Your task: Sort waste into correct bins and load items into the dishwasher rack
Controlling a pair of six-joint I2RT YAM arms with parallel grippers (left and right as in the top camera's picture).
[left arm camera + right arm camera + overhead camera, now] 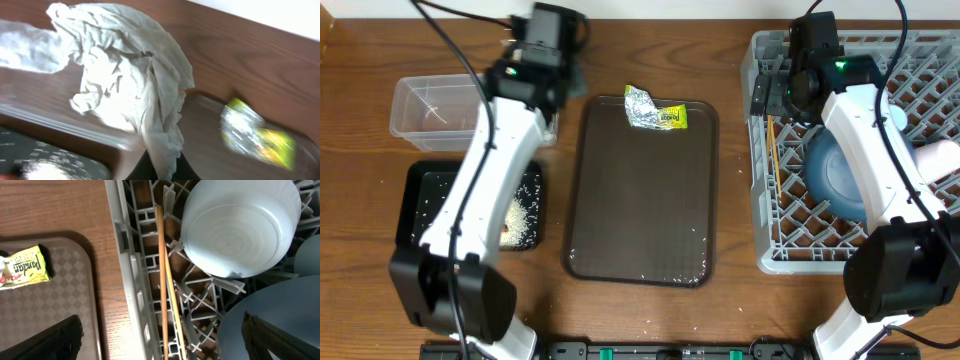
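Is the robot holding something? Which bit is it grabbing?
The left gripper pinches the tissue by its narrow end, and the rest bunches out loose. The right gripper is open and holds nothing.

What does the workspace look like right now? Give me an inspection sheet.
Surface: wooden table, brown tray in the middle.
Job's things: foil and packet on tray; rice in black bin; chopsticks, small bowl and large bowl in rack.
Clutter: white specks on tray's near edge.
Hands: left hand shut on tissue; right hand open over rack.
Cables: black cables along both arms.
Surroundings: nothing seen.
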